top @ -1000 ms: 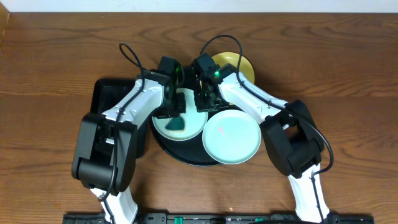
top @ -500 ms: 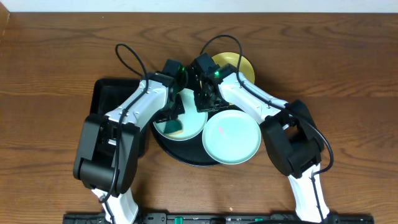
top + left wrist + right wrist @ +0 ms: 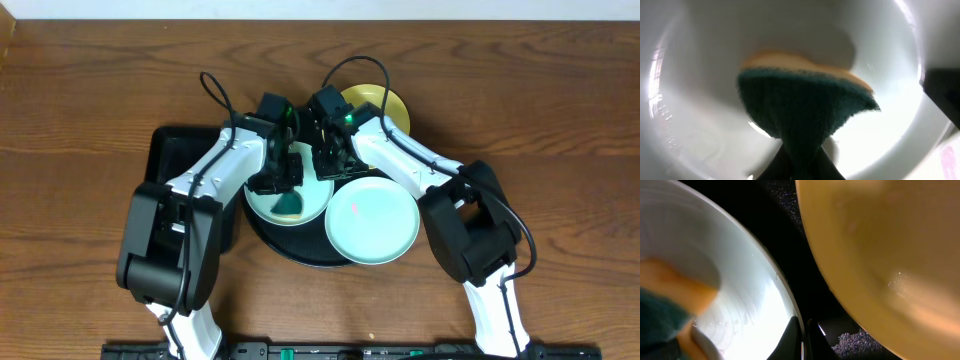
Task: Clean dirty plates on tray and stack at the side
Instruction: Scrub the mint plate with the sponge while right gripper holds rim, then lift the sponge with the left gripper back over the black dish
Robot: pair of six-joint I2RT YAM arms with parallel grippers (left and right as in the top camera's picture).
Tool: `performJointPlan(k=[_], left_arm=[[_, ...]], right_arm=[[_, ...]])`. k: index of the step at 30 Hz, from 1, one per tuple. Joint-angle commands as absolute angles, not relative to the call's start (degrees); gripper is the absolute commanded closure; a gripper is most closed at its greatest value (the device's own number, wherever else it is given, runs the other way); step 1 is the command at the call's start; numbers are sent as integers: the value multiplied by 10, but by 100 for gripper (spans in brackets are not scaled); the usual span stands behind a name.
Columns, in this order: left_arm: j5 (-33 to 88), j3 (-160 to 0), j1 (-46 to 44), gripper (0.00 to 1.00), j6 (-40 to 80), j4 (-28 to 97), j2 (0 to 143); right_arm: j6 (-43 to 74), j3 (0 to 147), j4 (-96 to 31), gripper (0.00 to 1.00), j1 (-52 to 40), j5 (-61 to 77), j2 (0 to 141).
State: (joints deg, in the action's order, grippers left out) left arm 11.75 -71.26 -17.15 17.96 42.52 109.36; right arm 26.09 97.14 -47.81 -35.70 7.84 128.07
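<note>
A pale mint-green plate lies on the left of the round black tray. My left gripper is shut on a green and yellow sponge and presses it into this plate. The left wrist view shows the sponge against the plate's floor, held by the fingers. My right gripper is shut on the plate's right rim, with its fingers either side. A second mint plate with a pink smear lies front right. The pale yellow plate lies at the back, and it also shows in the right wrist view.
A smaller black rectangular tray lies left of the round tray, partly under my left arm. Bare brown wooden table surrounds both. A patch of the round tray's black floor shows between the two plates.
My left gripper has shifted the sponge a little to the right across the mint plate. My right gripper has stayed clamped on the rim.
</note>
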Motion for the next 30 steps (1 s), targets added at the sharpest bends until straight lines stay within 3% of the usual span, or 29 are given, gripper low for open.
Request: performJointPlan(k=[1, 4, 12, 25, 28, 30], left_arm=[[-44, -704, -172, 93, 294, 430, 1102], [-103, -707, -172, 93, 326, 428, 1101], [-94, -733, -172, 93, 326, 439, 1061], [-56, -768, -156, 93, 255, 506, 870], [-56, -768, -126, 92, 246, 526, 849], [-56, -768, -96, 93, 237, 534, 845]], right_arm=[[261, 974, -480, 99, -361, 65, 1302], [261, 974, -481, 99, -361, 65, 1302], [261, 974, -484, 99, -360, 64, 1302], [261, 974, -487, 98, -361, 65, 1303], [261, 974, -487, 82, -361, 65, 1306], [261, 974, -486, 79, -361, 73, 1312]])
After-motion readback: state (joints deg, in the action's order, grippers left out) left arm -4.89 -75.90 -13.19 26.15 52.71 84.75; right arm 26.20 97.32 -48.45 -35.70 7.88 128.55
